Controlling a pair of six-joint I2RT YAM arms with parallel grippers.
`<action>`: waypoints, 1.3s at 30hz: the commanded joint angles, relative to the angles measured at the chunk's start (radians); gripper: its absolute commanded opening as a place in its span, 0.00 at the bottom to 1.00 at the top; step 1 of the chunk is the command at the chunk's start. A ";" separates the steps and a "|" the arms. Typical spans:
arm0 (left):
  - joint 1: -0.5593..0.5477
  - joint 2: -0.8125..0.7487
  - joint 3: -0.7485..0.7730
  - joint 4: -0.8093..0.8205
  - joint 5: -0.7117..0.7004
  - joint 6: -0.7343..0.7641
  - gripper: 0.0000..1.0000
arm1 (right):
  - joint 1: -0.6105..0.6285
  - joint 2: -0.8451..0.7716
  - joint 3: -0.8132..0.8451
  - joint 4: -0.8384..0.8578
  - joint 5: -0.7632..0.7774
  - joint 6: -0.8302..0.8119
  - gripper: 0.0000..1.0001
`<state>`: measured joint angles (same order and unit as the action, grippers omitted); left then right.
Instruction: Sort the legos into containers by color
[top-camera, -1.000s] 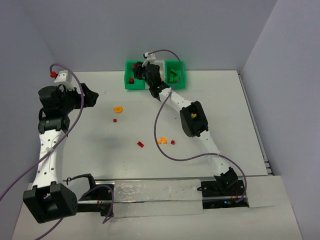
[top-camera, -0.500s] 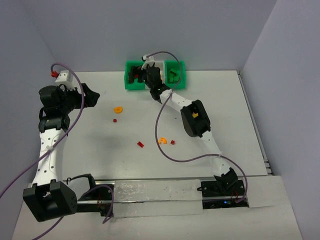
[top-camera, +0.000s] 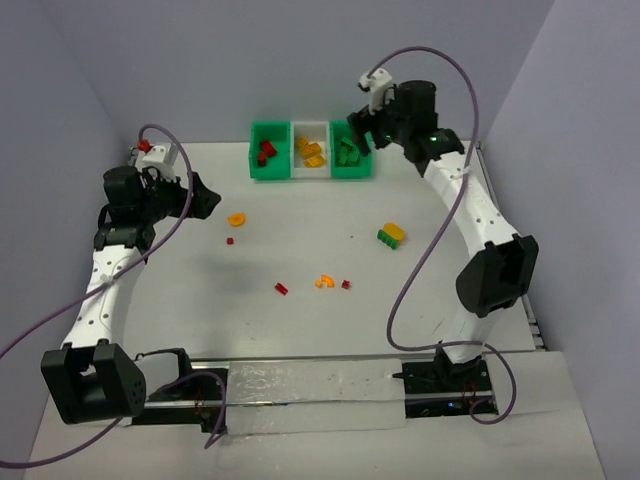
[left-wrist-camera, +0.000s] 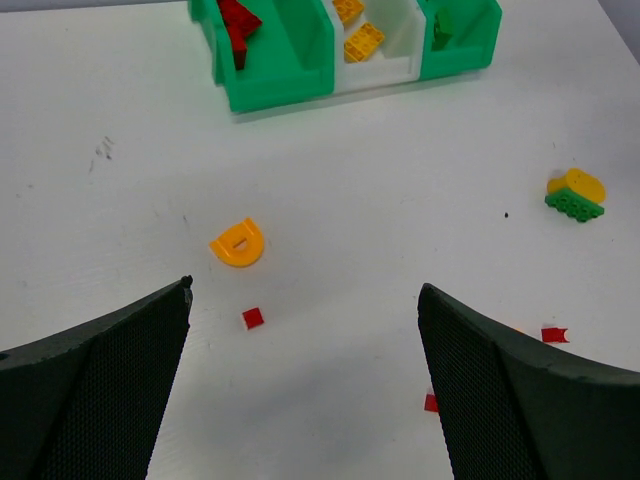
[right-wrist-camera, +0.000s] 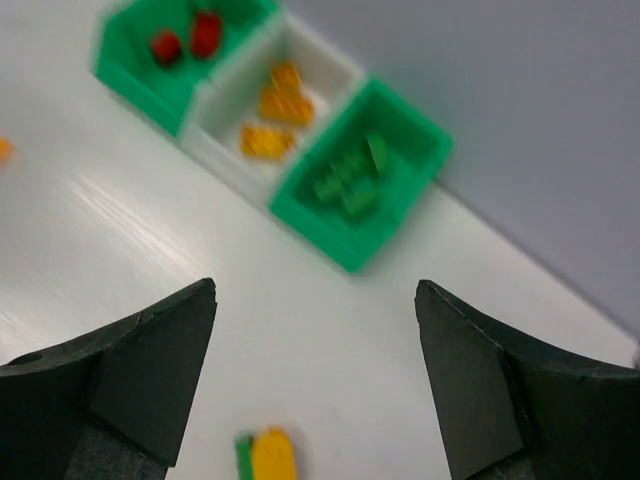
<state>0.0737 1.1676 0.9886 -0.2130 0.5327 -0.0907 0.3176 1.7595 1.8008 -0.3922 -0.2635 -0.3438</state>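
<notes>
The containers stand at the table's far edge: a left green bin (top-camera: 257, 165) with red bricks, a white bin (top-camera: 311, 168) with orange and yellow bricks, and a right green bin (top-camera: 349, 171) with green bricks. Loose legos lie on the table: an orange curved piece (top-camera: 236, 218), a small red one (top-camera: 229, 240), a red one (top-camera: 281, 289), an orange curved one (top-camera: 324, 282), a red one (top-camera: 346, 284), and a green-and-yellow stack (top-camera: 391, 235). My left gripper (top-camera: 208, 200) is open and empty, left of the orange curved piece (left-wrist-camera: 238, 243). My right gripper (top-camera: 358, 135) is open and empty, above the right green bin (right-wrist-camera: 362, 185).
Walls close in the table at the back, left and right. The right arm arches over the table's right side. Purple cables loop from both arms. The green-and-yellow stack (right-wrist-camera: 265, 455) lies below the right gripper in its wrist view.
My right arm has swung from over the left and white bins to the right, now high by the right green bin. The green-and-yellow stack now shows. My left arm shifted slightly.
</notes>
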 joint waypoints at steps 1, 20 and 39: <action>-0.044 0.026 0.019 0.045 0.009 0.035 0.99 | -0.100 0.041 -0.027 -0.489 -0.030 -0.180 0.87; -0.227 0.052 0.013 0.001 -0.068 0.080 0.99 | -0.178 0.278 -0.155 -0.591 0.072 -0.271 1.00; -0.236 0.106 -0.013 0.111 -0.040 -0.079 0.98 | -0.176 0.272 -0.345 -0.422 0.048 -0.256 0.88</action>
<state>-0.1566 1.2597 0.9877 -0.1908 0.4686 -0.0877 0.1478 2.0557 1.5057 -0.8961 -0.2160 -0.6113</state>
